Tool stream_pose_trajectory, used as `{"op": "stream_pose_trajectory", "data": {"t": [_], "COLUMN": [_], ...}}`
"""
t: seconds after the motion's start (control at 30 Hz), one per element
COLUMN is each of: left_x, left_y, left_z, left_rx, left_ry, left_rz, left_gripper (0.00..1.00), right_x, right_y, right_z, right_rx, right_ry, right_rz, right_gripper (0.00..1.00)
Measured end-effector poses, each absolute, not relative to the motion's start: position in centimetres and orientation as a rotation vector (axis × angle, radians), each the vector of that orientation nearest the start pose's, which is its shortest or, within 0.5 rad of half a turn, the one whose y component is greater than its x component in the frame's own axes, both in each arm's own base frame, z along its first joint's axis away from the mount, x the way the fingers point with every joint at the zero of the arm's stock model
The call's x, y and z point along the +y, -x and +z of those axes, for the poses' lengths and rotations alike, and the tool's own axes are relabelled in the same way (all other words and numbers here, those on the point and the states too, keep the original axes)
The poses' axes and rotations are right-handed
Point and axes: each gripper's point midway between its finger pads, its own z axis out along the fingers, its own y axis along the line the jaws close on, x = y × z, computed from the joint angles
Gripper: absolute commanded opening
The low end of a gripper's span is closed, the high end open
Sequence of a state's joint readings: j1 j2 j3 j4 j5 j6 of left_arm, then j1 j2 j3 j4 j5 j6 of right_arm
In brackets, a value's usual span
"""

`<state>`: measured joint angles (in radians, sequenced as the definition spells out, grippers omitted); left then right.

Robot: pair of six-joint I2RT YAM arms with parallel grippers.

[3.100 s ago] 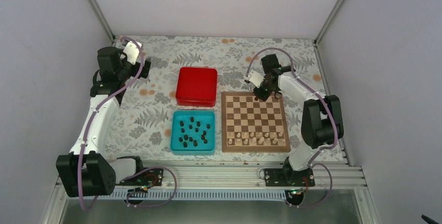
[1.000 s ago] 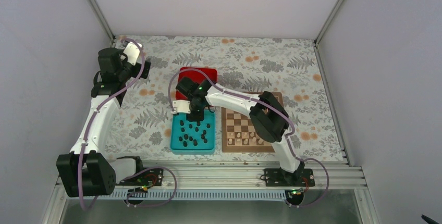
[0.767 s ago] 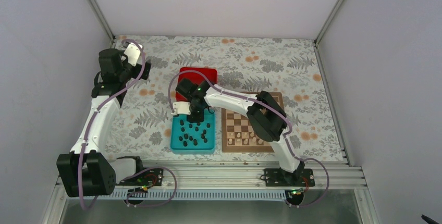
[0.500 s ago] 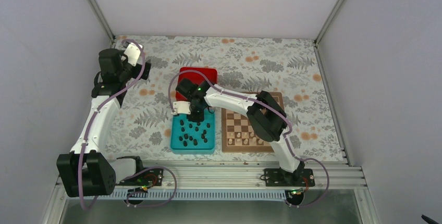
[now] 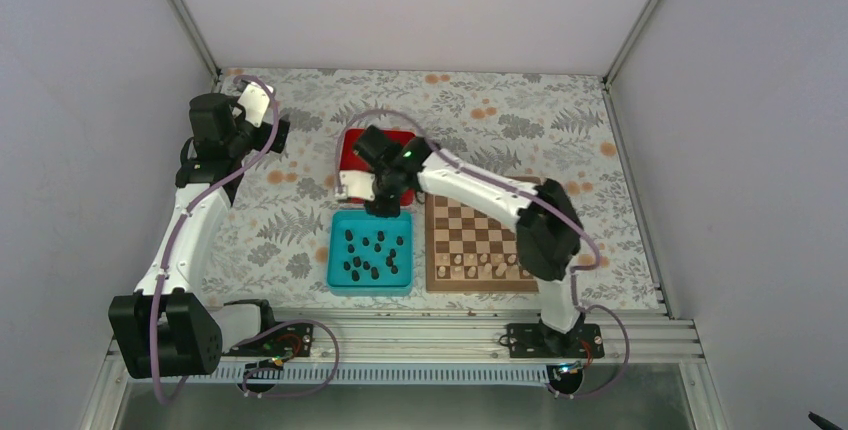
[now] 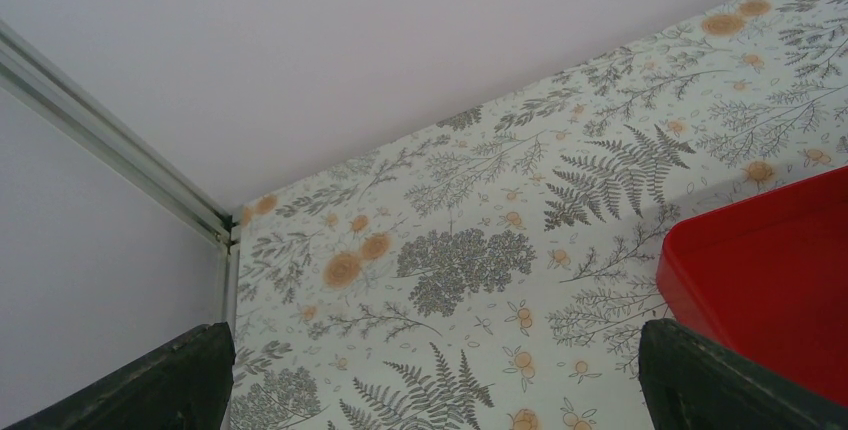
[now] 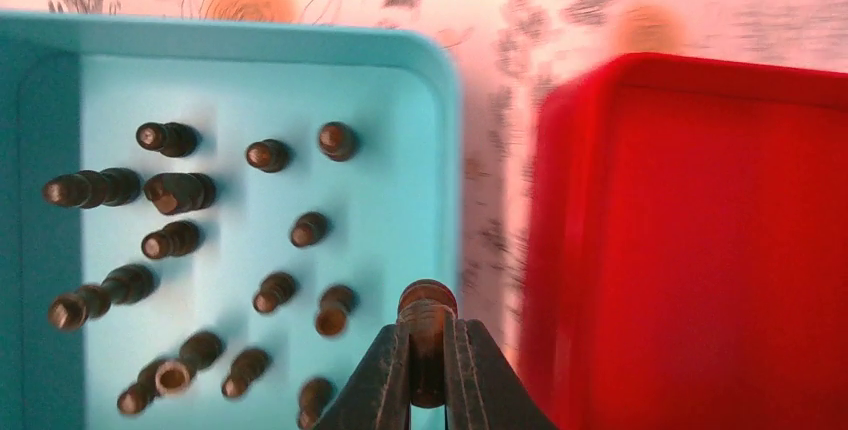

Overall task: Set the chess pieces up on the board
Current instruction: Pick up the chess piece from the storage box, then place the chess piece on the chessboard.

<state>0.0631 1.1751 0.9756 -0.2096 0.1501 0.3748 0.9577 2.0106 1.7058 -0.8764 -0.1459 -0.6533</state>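
Clamping a dark brown, round-headed chess piece (image 7: 427,302), perhaps a pawn, the right gripper (image 7: 427,338) hangs over the teal tray's (image 7: 300,40) 12 o'clock rim; left gripper (image 6: 432,335) gapes.

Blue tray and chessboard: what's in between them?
Just a bare strip of flowery tablecloth lies between the teal tray and the board; the top view shows it.

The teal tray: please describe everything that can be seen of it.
The teal tray is a shallow rectangle with rounded corners and a low rim, seemingly plastic. It lies flat on the floral tablecloth, left of the board and on the near side of the red box, a small gap to each. Dark chess pieces stand scattered inside, all upright. The right gripper, shut on one dark piece, hovers above its far edge and seems clear of it.
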Motion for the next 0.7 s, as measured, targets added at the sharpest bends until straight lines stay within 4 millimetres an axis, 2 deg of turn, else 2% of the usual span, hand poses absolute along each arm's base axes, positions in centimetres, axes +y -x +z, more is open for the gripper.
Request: {"op": "stream_pose_trajectory", "data": {"t": [0.13, 0.23, 0.3, 0.37, 0.47, 0.6, 0.7], "left_x": [-0.1, -0.1, -0.1, -0.1, -0.1, -0.1, -0.1], "left_y": [-39.5, -39.5, -39.5, -39.5, -39.5, -39.5, -39.5], "left_z": [27.0, 27.0, 27.0, 27.0, 27.0, 27.0, 27.0], "left_rx": [1.936, 1.936, 1.936, 1.936, 1.936, 1.936, 1.936], "left_ry": [-0.403, -0.403, -0.403, -0.403, -0.403, -0.403, -0.403], "left_rz": [0.137, 0.137, 0.137, 0.136, 0.136, 0.136, 0.136], "left_gripper": [1.0, 1.0, 1.0, 1.0, 1.0, 1.0, 1.0], "right_x": [37.7, 33.2, 30.5, 27.4, 24.2, 21.4, 19.9], "right_y": [-28.3, -32.1, -33.9, -35.6, -36.4, -36.0, -35.8], "right_z": [16.8, 20.2, 20.9, 20.6, 18.4, 14.9, 13.1], "right_rx": [1.875, 1.918, 1.958, 2.018, 2.109, 2.21, 2.254], "right_ry": [1.859, 1.69, 1.614, 1.544, 1.505, 1.509, 1.504], "right_rz": [0.294, 0.255, 0.22, 0.185, 0.157, 0.149, 0.144], "right_gripper": [0.04, 0.04, 0.04, 0.04, 0.04, 0.04, 0.04]}}
